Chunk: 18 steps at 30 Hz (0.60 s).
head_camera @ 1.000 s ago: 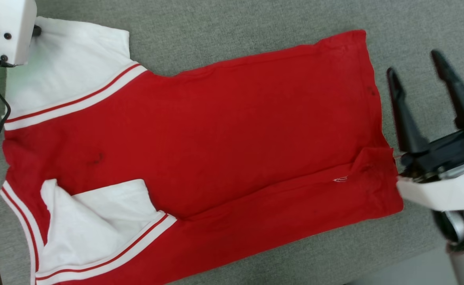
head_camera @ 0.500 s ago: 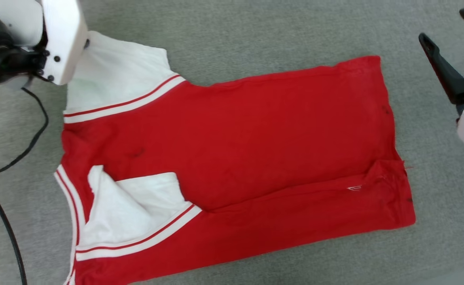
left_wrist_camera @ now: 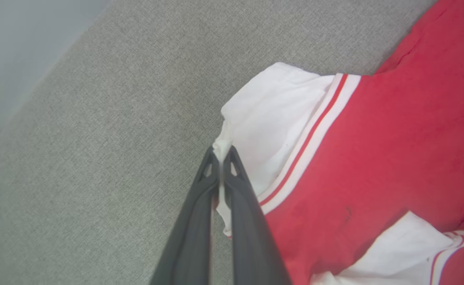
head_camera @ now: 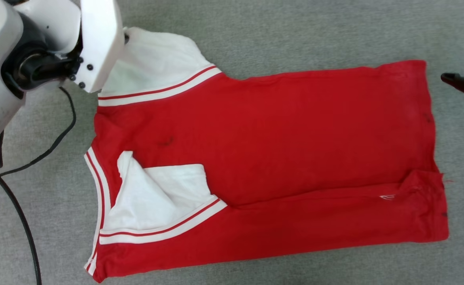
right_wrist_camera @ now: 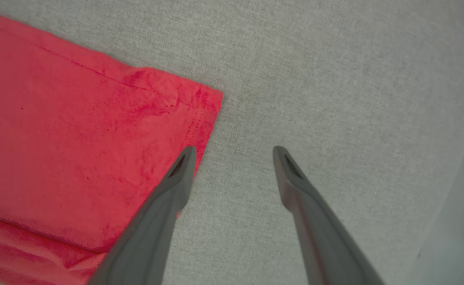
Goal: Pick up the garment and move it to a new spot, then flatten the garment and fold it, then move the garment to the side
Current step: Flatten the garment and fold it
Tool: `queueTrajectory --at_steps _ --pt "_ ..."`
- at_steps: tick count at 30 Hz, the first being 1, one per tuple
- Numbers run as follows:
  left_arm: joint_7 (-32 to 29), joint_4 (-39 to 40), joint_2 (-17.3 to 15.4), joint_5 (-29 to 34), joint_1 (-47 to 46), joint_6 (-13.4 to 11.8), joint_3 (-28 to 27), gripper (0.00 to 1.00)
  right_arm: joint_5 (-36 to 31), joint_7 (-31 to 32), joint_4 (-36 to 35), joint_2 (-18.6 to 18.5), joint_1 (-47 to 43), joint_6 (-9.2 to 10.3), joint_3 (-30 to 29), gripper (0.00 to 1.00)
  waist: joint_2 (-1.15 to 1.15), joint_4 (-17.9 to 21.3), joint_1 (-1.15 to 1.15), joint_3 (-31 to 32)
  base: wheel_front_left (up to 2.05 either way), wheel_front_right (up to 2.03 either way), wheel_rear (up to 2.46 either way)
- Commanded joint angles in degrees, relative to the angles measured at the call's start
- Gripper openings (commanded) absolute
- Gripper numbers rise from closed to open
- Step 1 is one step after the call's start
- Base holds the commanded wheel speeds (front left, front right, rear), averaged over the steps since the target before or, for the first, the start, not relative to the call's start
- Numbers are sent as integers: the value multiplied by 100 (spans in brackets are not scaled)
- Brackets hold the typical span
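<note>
Grey woven cloth [head_camera: 279, 27] covers the whole work surface, and the garment [head_camera: 295, 130] lies spread flat across it, plain red side up, collar end toward my left and hem toward my right. Its near white sleeve [head_camera: 156, 198] is folded in onto the red body, and the near hem corner is rumpled. My left gripper [left_wrist_camera: 221, 153] is pinched tight on the edge of the far white sleeve [left_wrist_camera: 267, 126] — a tuft of white fabric pokes out between the fingertips. My right gripper [right_wrist_camera: 234, 151] hangs with its jaws spread wide, gripping nothing — in its wrist view one finger [right_wrist_camera: 176, 178] overlaps the far hem corner, the other is over bare grey cloth. A black cable [head_camera: 22, 221] trails over the surface at my left.
</note>
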<state>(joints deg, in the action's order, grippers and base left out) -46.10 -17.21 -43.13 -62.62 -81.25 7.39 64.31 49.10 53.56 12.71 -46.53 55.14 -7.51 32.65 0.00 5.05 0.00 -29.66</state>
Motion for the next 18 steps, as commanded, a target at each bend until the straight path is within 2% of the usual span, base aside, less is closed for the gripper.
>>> queueTrajectory --at_steps 1,8,14,15,16,18 --pt "35 44 6 -7 -75 0 27 0 69 55 89 126 136 4 -5 100 0 -104 0 -109 0 0 0" --pt "100 308 14 -52 -364 2 235 0 -5 330 692 582 474 4 200 100 0 -264 0 -392 0 0 0" --pt "246 343 17 -94 -519 2 376 0 33 342 1111 889 97 3 761 100 0 -316 0 -497 0 0 0" --pt "264 336 -1 -110 -520 2 405 0 51 288 1138 897 68 3 832 37 0 -311 0 -489 0 0 0" --pt "297 325 -16 -118 -509 2 441 0 79 211 1153 885 66 3 871 0 0 -308 0 -470 0 0 0" --pt "373 285 -56 -135 -488 1 479 0 117 8 1173 824 125 3 872 0 0 -292 0 -398 0 0 0"
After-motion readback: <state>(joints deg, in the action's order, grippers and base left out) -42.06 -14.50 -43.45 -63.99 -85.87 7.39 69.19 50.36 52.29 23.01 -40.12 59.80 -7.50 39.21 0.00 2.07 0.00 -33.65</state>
